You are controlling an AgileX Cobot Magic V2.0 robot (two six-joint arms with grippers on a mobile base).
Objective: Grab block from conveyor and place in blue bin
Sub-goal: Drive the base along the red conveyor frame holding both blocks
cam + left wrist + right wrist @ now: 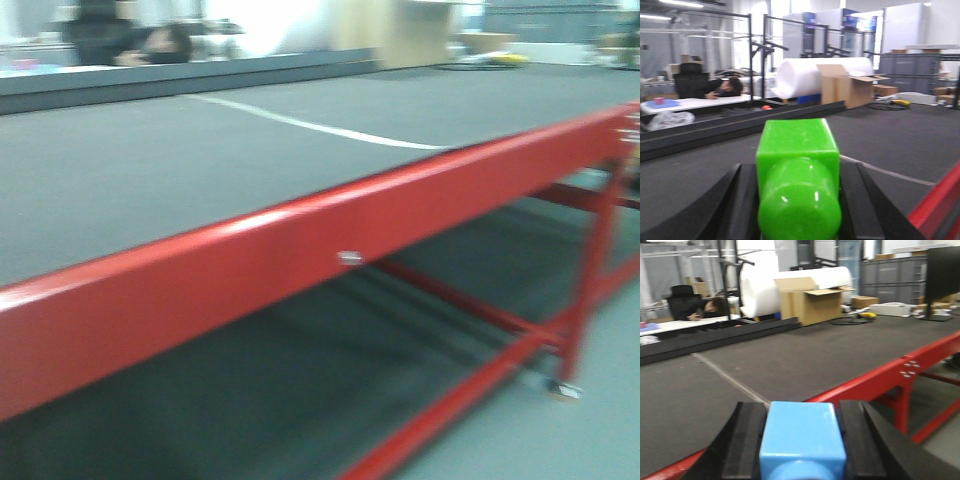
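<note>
Workshop hall, with the dark grey conveyor (150,170) on its red frame (250,270). The left gripper (799,195) has its jaws drawn narrow on a green block (797,150), held between the black fingers (740,200) with the belt beyond. The right gripper (802,440) likewise clamps a blue block (801,432), near the frame's edge. A white seam (320,127) crosses the belt farther off. The blue bin shows in no view. Judged risk: carrying toward an unseen bin could strike the frame or release a block short of it.
</note>
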